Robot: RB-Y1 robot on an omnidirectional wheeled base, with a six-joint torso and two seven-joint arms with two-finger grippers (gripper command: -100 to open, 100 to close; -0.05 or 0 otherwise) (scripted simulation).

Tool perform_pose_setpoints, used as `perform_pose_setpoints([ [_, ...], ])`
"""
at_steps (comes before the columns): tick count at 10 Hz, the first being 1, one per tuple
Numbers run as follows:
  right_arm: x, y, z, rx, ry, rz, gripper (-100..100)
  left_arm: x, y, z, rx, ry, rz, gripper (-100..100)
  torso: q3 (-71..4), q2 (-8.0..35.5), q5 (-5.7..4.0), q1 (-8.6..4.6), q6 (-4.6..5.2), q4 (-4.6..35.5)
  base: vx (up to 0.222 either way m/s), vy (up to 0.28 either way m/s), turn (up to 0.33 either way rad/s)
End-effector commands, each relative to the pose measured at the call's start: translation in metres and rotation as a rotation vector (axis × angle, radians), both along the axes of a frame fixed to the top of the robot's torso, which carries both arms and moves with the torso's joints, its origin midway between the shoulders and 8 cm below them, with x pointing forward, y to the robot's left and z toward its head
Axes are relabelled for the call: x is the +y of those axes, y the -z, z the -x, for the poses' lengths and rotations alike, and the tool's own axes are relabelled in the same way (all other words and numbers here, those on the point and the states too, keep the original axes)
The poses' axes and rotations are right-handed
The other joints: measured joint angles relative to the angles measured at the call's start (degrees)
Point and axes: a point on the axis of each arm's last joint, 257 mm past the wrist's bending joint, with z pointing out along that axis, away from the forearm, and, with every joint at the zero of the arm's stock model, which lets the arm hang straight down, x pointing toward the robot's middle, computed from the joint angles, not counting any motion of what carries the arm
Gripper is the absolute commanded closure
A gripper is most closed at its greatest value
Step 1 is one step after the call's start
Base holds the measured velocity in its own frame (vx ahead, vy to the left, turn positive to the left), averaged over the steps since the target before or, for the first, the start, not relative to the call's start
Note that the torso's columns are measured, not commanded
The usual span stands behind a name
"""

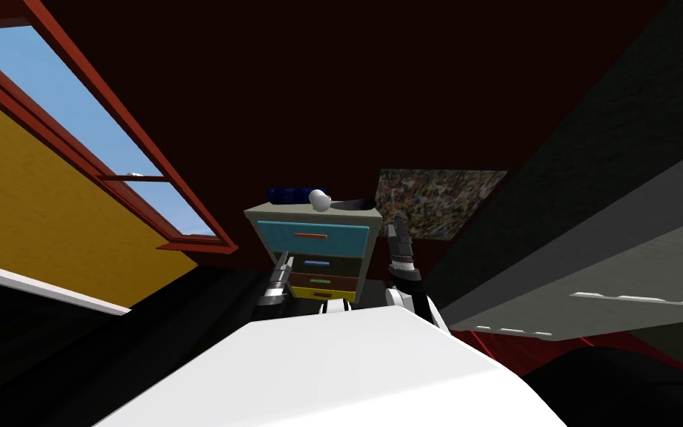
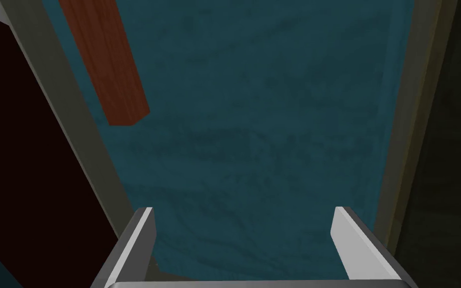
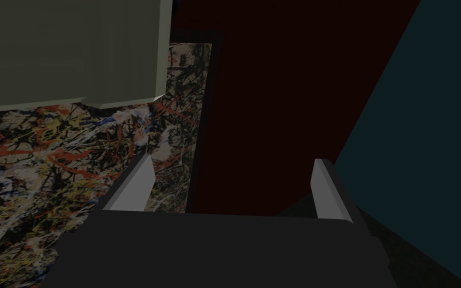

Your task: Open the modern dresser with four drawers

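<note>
The grey dresser (image 1: 264,222) stands just ahead. It has a teal top drawer (image 1: 344,241) with an orange handle (image 1: 310,236), and below that a dark, a brown and a yellow drawer. My left gripper (image 1: 286,262) is at the left part of its front, open. In the left wrist view its fingers (image 2: 139,240) stand wide apart, close to the teal drawer front (image 2: 264,125). The reddish handle (image 2: 107,60) lies beyond and to one side of them, untouched. My right gripper (image 1: 399,231) is raised beside the dresser's right side, open (image 3: 234,185) and empty.
A dark blue roll (image 1: 292,195), a white object (image 1: 320,199) and a dark bowl (image 1: 355,204) sit on the dresser top. A splatter painting (image 1: 436,200) hangs behind on the dark red wall. A window (image 1: 103,141) is at the left, and grey furniture (image 1: 592,274) at the right.
</note>
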Motion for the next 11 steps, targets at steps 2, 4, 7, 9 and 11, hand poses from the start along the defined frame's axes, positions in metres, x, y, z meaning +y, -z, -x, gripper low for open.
perform_pose_setpoints([
  [2, 0.0, 0.0, 0.0, 0.0, 0.0, 0.0, 0, -0.003, 0.03, 0.002, 0.045, 0.004, 0.008, -100, 0.02, 0.03, 0.0, 0.0, 0.0, 0.01, 0.019, 0.021, -0.044],
  [4, 0.0, 0.0, 0.0, 0.0, 0.0, 0.0, 0, -0.005, 0.043, 0.004, 0.065, 0.005, 0.013, -100, 0.0, 0.01, 0.0, 0.0, 0.0, 0.0, 0.023, 0.021, -0.044],
  [7, 0.0, 0.0, 0.0, 0.0, 0.0, 0.0, 0, -0.013, 0.072, 0.009, 0.105, 0.011, 0.032, -100, 0.01, 0.02, 0.0, -0.01, 0.01, 0.01, 0.022, 0.021, -0.053],
  [9, 0.0, 0.0, 0.0, 0.0, 0.0, 0.0, 0, -0.019, 0.097, 0.015, 0.146, 0.014, 0.042, -100, 0.0, -0.01, 0.0, 0.01, 0.0, 0.0, 0.03, 0.029, -0.063],
  [11, 0.0, 0.0, 0.0, 0.0, 0.0, 0.0, 0, -0.025, 0.113, 0.02, 0.171, 0.02, 0.052, -100, 0.02, 0.03, 0.0, -0.01, 0.0, 0.01, 0.028, 0.027, -0.058],
])
